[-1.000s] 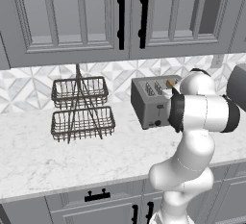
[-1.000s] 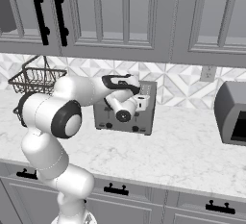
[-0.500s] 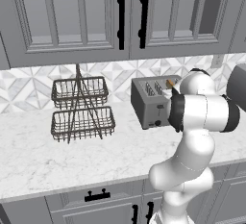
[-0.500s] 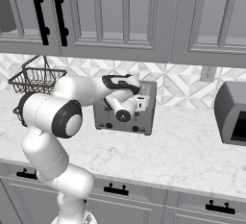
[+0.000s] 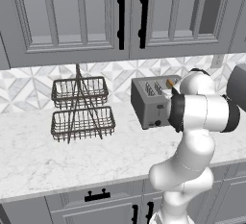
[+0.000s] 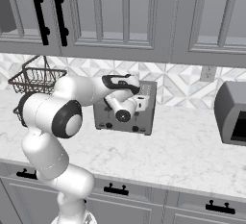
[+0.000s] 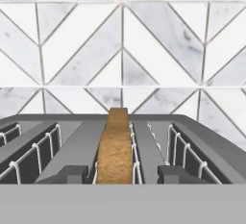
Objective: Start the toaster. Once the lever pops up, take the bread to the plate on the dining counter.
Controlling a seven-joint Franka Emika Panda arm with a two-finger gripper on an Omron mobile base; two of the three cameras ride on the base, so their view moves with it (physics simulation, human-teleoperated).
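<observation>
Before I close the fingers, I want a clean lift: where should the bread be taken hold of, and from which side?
Grip the bread by the crust edge standing above the toaster slot, coming roughly level from the front. It stands upright on edge, so its flat faces look the surest to pinch; the gripper already straddles it.

Gripper [image 7: 123,174] jaws seemingly narrower around the bread [image 7: 115,148]

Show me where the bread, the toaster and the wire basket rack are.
bread [image 7: 114,151], hand view: its crust edge standing in a slot.
toaster [image 5: 147,106], left base view: its grey front face.
wire basket rack [image 5: 82,122], left base view: its lower basket.
</observation>
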